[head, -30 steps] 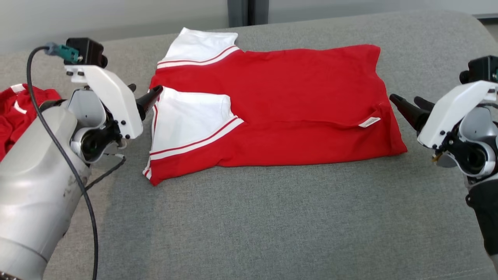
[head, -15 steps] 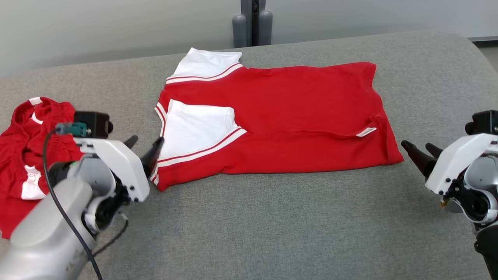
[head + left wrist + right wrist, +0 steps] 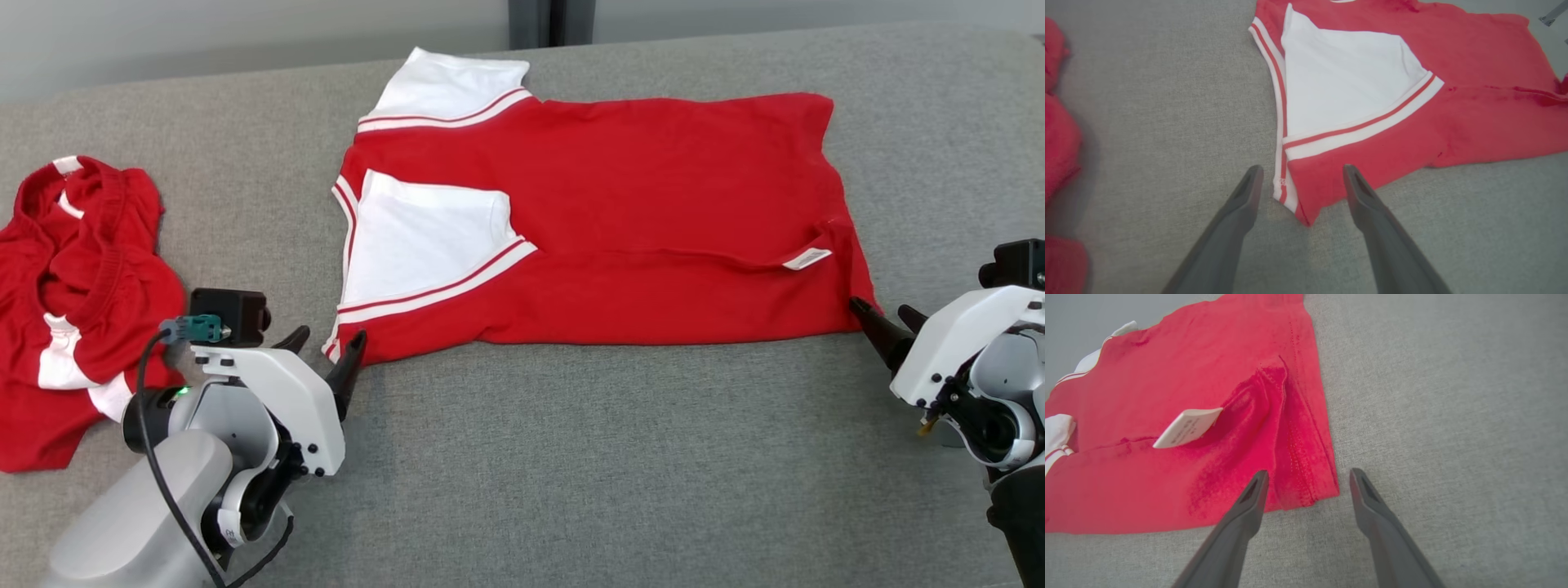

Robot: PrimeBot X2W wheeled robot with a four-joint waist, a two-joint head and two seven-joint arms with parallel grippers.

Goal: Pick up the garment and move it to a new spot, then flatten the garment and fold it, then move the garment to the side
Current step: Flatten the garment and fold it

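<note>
Garment (image 3: pixel 637 212), red knit shirt with short white sleeves: we list it lying folded and flat near the middle of the desk (image 3: pixel 571 457), a rough rectangle with its long side running left to right. One sleeve (image 3: pixel 424 237) is folded over the red body at the left end. It is plain white cloth, finished with a white cuff band carrying a thin red stripe. The other sleeve (image 3: pixel 453 86) juts out at the far left corner. A small white label (image 3: pixel 807 258) sticks up from a crease near the right end.

Desk: covered in grey woven fabric, coarse in texture, with rounded corners.

Left claw (image 3: pixel 330 335): two long dark tapered fingers, spread wide and gripping nothing. The garment's near left corner lies between their tips in the left wrist view. We cannot tell whether they touch the cloth.

Right claw (image 3: pixel 880 307): the same build, also spread and empty, its tips either side of the stitched near right corner.

Crumpled heap (image 3: pixel 82 286): red cloth with white patches, at the desk's left edge, well apart from the folded garment.
</note>
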